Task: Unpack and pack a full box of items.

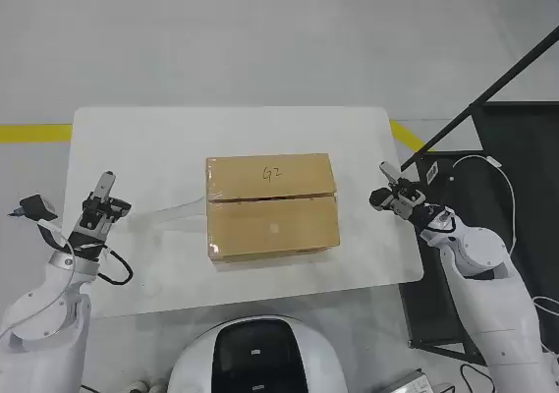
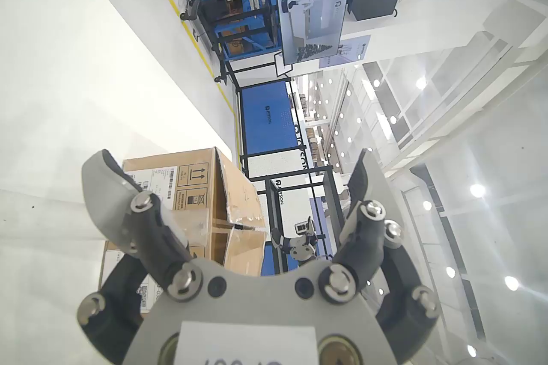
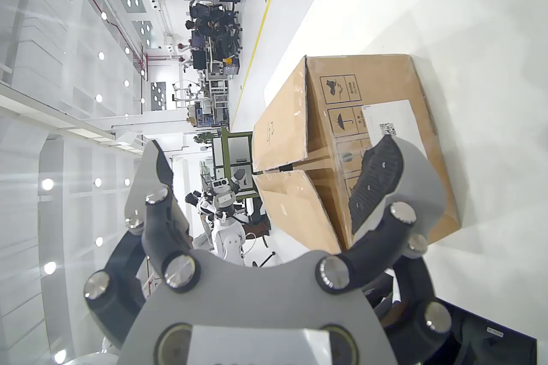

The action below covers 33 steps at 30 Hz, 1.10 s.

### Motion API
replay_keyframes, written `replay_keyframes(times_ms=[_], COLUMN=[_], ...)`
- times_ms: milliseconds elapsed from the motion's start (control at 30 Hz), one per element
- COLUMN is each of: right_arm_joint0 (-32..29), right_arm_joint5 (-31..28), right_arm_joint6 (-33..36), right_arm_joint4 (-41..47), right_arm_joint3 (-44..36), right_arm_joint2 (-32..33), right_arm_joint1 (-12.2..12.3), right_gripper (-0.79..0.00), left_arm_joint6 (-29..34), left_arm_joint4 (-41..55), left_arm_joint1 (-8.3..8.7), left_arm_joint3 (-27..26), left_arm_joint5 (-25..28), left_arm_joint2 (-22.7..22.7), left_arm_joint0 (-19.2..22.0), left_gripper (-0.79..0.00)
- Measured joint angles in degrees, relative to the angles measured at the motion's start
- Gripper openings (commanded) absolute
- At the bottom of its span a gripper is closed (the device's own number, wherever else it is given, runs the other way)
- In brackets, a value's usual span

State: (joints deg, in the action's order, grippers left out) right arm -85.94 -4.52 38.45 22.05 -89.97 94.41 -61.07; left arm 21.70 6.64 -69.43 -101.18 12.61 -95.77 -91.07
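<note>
Left gripper (image 1: 110, 192), right gripper (image 1: 383, 187) flank box (image 1: 272, 206), apart

A white counter (image 1: 141, 147) stands on a pale grey floor (image 1: 259, 49) crossed by a yellow line (image 1: 14, 133). A black metal rack (image 1: 554, 128) sits just beside the counter. Round ceiling lights (image 2: 477, 190) and blue partition panels (image 2: 261, 118) show in the hall beyond.

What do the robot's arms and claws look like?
The left arm and right arm have white shells; a black cable loops at the left wrist. The left gripper and right gripper are grey metal with two curved fingers, black links, silver screws and black dimpled pads.
</note>
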Motion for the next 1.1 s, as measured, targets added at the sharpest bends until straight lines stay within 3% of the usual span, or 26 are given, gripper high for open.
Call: replay_keyframes(times_ms=[600,733,867,1000,1100], right_arm_joint0=[0.6,3.5,7.3,10.4,12.2], right_arm_joint5=[0.5,1.6,-2.5,-6.6,-11.4], right_arm_joint6=[0.9,13.6,27.7,35.4,36.1], right_arm_joint4=[-0.1,0.8,1.2,2.9,5.2], right_arm_joint3=[0.0,2.7,7.6,11.2,13.1], right_arm_joint2=[-0.5,-1.5,-2.5,-4.2,-5.6], right_arm_joint1=[0.1,0.7,1.4,1.5,1.1], right_gripper=[0.000,0.000,0.000,0.000,0.000], left_arm_joint6=[0.0,0.0,0.0,0.0,0.0], left_arm_joint4=[0.0,0.0,0.0,0.0,0.0], left_arm_joint1=[0.00,0.00,0.00,0.00,0.00], left_arm_joint3=[0.0,0.0,0.0,0.0,0.0], left_arm_joint5=[0.0,0.0,0.0,0.0,0.0], left_arm_joint2=[0.0,0.0,0.0,0.0,0.0], left_arm_joint0=[0.0,0.0,0.0,0.0,0.0], left_gripper=[0.000,0.000,0.000,0.000,0.000])
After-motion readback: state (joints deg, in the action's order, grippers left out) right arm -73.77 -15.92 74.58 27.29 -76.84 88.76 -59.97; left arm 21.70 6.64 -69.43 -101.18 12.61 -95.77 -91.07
